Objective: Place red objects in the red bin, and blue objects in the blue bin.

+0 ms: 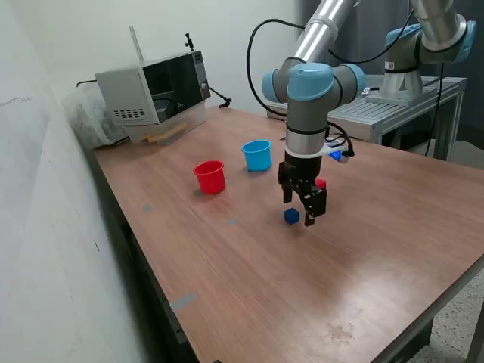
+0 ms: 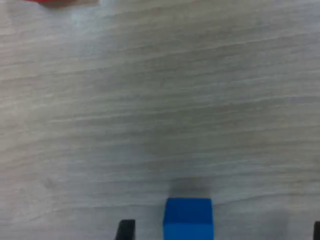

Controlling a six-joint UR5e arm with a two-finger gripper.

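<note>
A small dark blue cube [image 1: 292,216] [image 2: 188,218] rests on the wooden table. My gripper [image 1: 298,209] [image 2: 221,233] hangs low over it, open, with the cube between the two fingertips [image 2: 126,229] and touching neither. A red cube [image 1: 321,183] peeks out just behind the gripper. The red bin [image 1: 209,177] and the blue bin [image 1: 257,155] stand upright side by side, farther back towards the exterior view's left. A red sliver [image 2: 55,2] shows at the wrist view's edge; what it belongs to is unclear.
A microwave [image 1: 155,91] and a plastic bag [image 1: 89,115] sit at the table's back corner by the wall. A second robot arm [image 1: 423,41] stands on a metal bench [image 1: 393,110] behind. The table's near edge [image 1: 393,340] runs along the exterior view's lower right.
</note>
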